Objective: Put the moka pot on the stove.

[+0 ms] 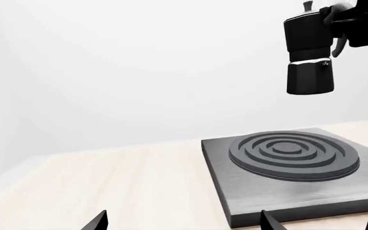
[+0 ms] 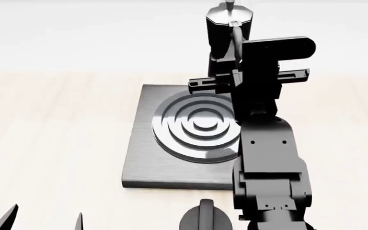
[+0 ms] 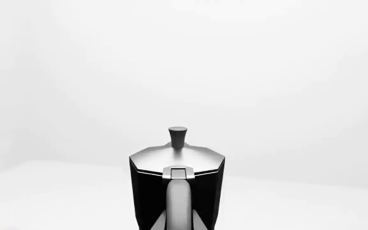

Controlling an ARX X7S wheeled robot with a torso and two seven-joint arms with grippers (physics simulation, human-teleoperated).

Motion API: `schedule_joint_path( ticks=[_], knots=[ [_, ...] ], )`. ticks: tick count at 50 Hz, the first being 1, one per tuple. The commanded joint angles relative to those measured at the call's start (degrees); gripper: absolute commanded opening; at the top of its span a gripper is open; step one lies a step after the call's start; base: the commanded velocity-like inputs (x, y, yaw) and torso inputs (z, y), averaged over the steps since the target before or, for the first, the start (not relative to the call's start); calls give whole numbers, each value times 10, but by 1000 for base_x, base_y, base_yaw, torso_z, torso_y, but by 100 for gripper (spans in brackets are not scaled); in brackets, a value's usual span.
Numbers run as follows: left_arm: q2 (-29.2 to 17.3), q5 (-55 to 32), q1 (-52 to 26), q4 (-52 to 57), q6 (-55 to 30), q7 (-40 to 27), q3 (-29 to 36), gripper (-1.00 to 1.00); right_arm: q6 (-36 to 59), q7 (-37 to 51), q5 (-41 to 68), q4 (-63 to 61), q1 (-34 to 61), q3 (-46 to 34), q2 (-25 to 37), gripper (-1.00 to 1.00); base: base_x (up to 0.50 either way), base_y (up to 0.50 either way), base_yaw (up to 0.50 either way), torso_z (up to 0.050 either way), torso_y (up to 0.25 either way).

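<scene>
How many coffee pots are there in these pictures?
1. The moka pot hangs in the air above the stove, held by its handle in the right gripper, not yet set down. No other pot shows, though the arm hides some table.

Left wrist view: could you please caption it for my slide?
Right gripper holds the moka pot in the air above the stove.

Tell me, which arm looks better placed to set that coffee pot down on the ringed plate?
The right. Its gripper already holds the moka pot by the handle, in the air above the stove. The left gripper is empty, low and off to the side.
</scene>
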Motion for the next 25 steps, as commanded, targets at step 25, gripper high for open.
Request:
schedule_joint_path(
  ticks=[25],
  knots=[
    [-1, -9, -3, -11, 10, -1, 1, 100, 22, -2, 74, 0, -14, -77, -10, -100, 0, 0, 0, 0, 1]
  ],
)
